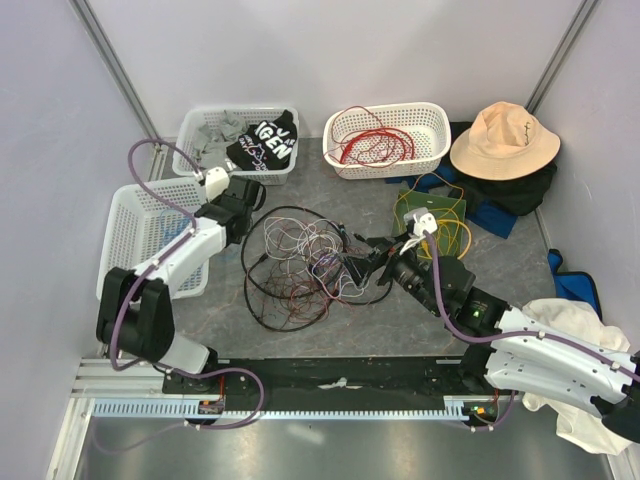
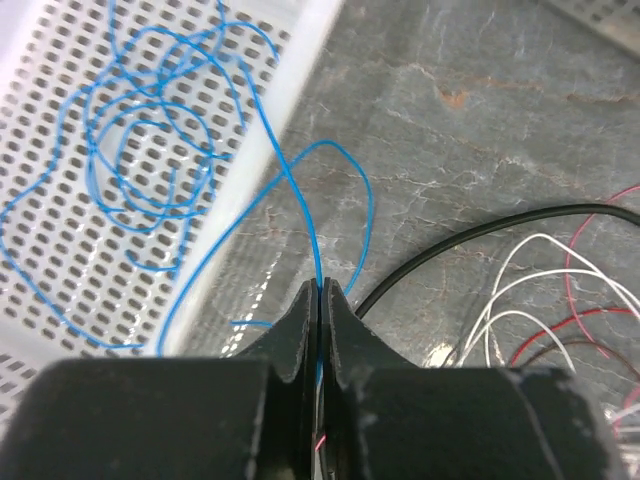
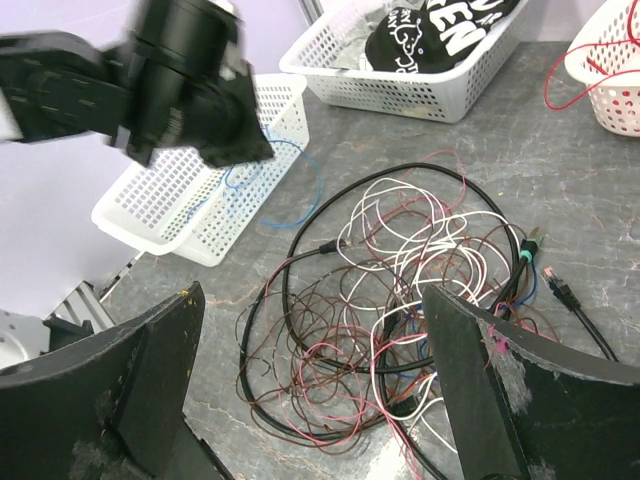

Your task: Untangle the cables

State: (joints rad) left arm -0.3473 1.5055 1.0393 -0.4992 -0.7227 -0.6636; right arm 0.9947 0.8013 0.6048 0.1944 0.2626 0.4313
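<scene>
Blue cable pinched in left claw; tangled heap near, rightward.

Grey marbled table fills the middle, softly and evenly lit. Behind it stands a plain pale back wall, and pale side walls close in on both flanks. Slanting metal posts rise at the table's far corners. Along its near edge runs a slotted aluminium rail, then gleaming sheet metal.
</scene>
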